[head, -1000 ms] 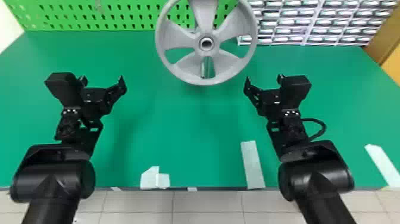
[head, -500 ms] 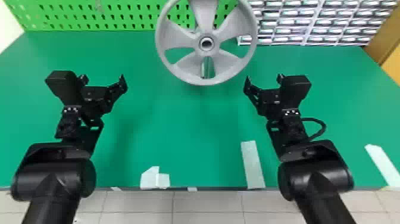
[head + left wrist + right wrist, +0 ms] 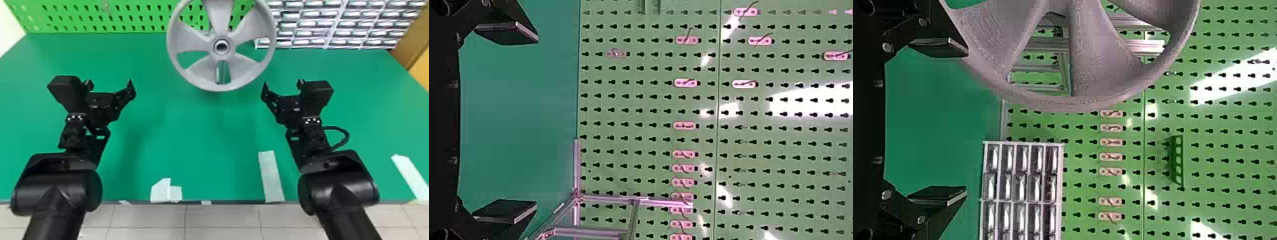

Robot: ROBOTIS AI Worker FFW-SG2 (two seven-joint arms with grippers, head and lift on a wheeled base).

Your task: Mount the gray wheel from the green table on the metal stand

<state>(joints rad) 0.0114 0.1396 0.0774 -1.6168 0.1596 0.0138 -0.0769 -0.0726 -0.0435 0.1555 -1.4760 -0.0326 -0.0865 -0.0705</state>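
Two black arms, the left arm [image 3: 56,191] and the right arm [image 3: 343,188], come in from the near edge, and across the last second of the head view neither visibly moves. A pale strip of tape [image 3: 271,177] lies on the near part of the green table [image 3: 198,143]. Farther in, the left gripper [image 3: 108,83] is spread open with nothing between its fingers, and the right gripper [image 3: 282,83] is likewise open and empty.

Beyond and between them, the gray wheel [image 3: 221,83] stands upright, its hub facing the robot, touched by neither gripper. It also holds its place through that second (no sway shows). Behind it is the metal stand [image 3: 661,202], so the wheel is probably already mounted, although the joint at the hub cannot be made out. Such stillness suggests that the work is finished or nearly so; backing away without brushing the rim seems wisest. Farthest off are a green pegboard [image 3: 95,29] and a rack of small drawers [image 3: 332,28].
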